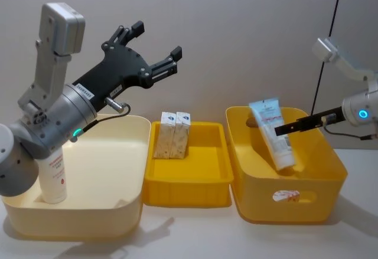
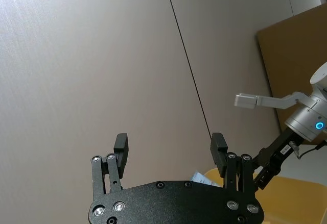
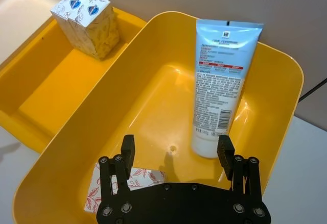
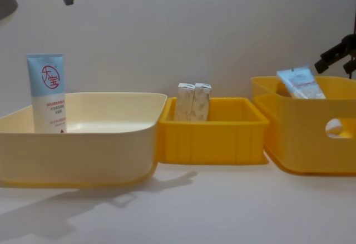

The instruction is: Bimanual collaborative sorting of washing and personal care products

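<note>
1. Yellow bin (image 3: pixel 286 76) lay under the right gripper (image 3: pixel 176 152), jaws wide; a tube (image 3: pixel 219 76) leaned just ahead.
2. Left gripper (image 1: pixel 155 49) hung wide and empty, high above the table.
3. Another tube (image 4: pixel 47 93) stood below its arm.

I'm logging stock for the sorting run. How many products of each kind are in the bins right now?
Tubes: 2
Cream cartons: 2
White carton, red print: 1
Total: 5
</note>
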Robot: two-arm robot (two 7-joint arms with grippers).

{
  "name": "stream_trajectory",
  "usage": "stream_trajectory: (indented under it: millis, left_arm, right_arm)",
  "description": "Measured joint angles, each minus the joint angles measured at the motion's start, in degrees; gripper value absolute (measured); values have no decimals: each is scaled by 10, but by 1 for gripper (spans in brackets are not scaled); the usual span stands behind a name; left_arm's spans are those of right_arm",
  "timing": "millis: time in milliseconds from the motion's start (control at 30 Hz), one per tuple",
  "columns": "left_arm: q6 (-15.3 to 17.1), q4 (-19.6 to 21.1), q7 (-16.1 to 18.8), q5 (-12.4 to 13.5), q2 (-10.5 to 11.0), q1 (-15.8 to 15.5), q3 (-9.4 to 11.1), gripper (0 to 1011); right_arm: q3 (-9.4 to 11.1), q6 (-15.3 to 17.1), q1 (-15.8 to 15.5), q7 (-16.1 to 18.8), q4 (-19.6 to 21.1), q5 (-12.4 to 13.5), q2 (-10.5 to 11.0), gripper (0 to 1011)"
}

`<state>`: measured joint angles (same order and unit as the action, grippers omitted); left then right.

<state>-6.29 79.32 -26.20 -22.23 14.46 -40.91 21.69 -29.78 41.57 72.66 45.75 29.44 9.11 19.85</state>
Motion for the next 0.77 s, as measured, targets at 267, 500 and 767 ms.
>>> stream_trajectory:
  millis: [267,500,767]
  left_arm:
    - [0,0,0,0,0,0,0,1002]
    - [0,0,0,0,0,0,0,1003]
    - [0,0,0,0,0,0,0,1003]
  right_arm:
    - [-2,-1,4,5,-10,0,-2,1001]
    - [-4,-1,6,7,-16,-1,-3,1001]
    - [-4,-2,7,9,-20,-1,-3,1001]
